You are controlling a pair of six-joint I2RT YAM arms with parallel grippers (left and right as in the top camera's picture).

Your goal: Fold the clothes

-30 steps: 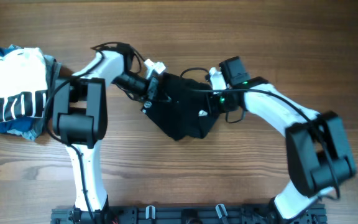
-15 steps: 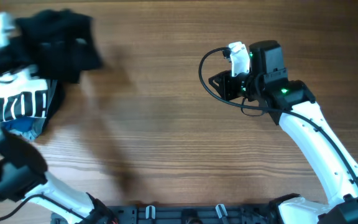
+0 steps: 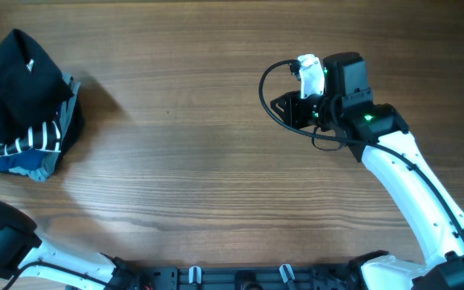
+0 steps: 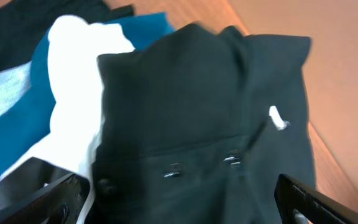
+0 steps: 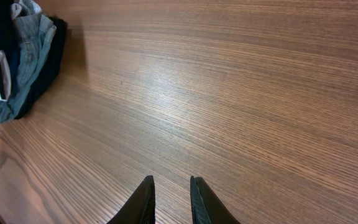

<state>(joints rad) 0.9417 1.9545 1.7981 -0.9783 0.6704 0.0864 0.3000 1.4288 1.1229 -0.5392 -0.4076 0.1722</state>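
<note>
- One black T-shirt [image 3: 18,72] lies bunched atop the pile at the table's [image 3: 200,145] far left edge, over the striped white garment [image 3: 18,138] and the blue garment [image 3: 31,163]
- Right gripper [image 5: 169,202] hovers over bare wood, fingers nearly together, holding nothing
- Left gripper [image 4: 179,205] hangs above the shirt, fingers spread wide, empty

- I read this as a robot lab or test station, not a home: a bare wood-grain bench [image 3: 200,153] fills my overhead view.
- A white-and-black arm [image 3: 409,177] with exposed cables works over it.
- A black mounting rail [image 3: 240,278] runs along the near edge.
</note>
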